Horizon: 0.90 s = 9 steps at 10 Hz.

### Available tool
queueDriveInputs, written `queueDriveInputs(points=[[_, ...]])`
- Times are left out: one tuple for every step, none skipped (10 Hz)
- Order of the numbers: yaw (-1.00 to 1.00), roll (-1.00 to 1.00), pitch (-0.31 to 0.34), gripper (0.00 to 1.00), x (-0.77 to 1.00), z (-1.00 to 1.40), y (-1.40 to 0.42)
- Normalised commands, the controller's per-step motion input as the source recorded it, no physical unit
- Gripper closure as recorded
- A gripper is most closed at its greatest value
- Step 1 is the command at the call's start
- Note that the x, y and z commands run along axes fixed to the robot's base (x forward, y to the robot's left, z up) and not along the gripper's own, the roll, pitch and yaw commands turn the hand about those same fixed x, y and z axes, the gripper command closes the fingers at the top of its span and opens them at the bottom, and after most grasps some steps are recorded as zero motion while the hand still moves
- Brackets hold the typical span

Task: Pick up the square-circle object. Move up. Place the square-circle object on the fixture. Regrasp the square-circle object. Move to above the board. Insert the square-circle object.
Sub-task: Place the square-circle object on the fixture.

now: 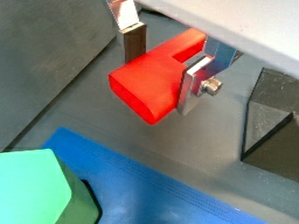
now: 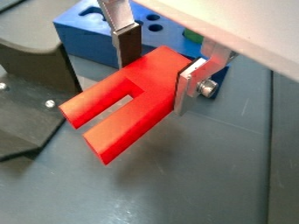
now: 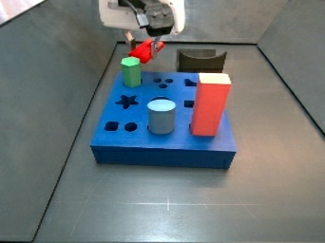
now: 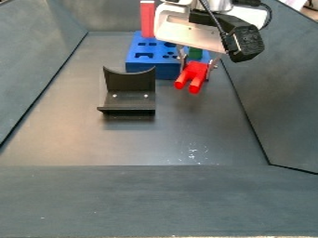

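My gripper (image 1: pixel 163 66) is shut on the square-circle object (image 1: pixel 155 80), a bright red blocky peg with a slot at one end (image 2: pixel 122 105). In both side views the gripper (image 3: pixel 148 38) (image 4: pixel 199 58) holds the red peg (image 3: pixel 144 48) (image 4: pixel 194 74) in the air, just past the far edge of the blue board (image 3: pixel 165 119) (image 4: pixel 155 54) and beside the fixture (image 3: pixel 203 62) (image 4: pixel 126 90). The dark fixture, with a curved notch in its top, also shows in both wrist views (image 1: pixel 271 114) (image 2: pixel 30 92). The board shows in both wrist views (image 1: pixel 176 192) (image 2: pixel 100 35).
On the board stand a green block (image 3: pixel 129 71) (image 1: pixel 35 188), a grey cylinder (image 3: pixel 162 117) and a tall orange-red pillar with a pale top (image 3: pixel 211 104). Dark walls enclose the grey floor (image 4: pixel 149 149).
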Motion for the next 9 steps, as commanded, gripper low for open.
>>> queueDriveInputs(points=[[0.0, 0.0, -0.012, 1.0, 0.01, 1.0, -0.01], [0.0, 0.0, 0.007, 1.0, 0.0, 1.0, -0.01], [0.0, 0.0, 0.02, 1.0, -0.01, 1.0, -0.01], [0.0, 0.0, 0.026, 1.0, -0.01, 1.0, -0.01], [0.0, -0.01, 0.031, 1.0, -0.02, 1.0, -0.01], [0.0, -0.01, 0.033, 1.0, -0.02, 1.0, -0.01], [0.0, -0.01, 0.038, 1.0, -0.02, 0.95, -0.01], [0.0, -0.01, 0.041, 1.0, -0.02, 0.84, -0.01], [0.0, -0.01, 0.055, 1.0, -0.01, 0.55, 0.0]])
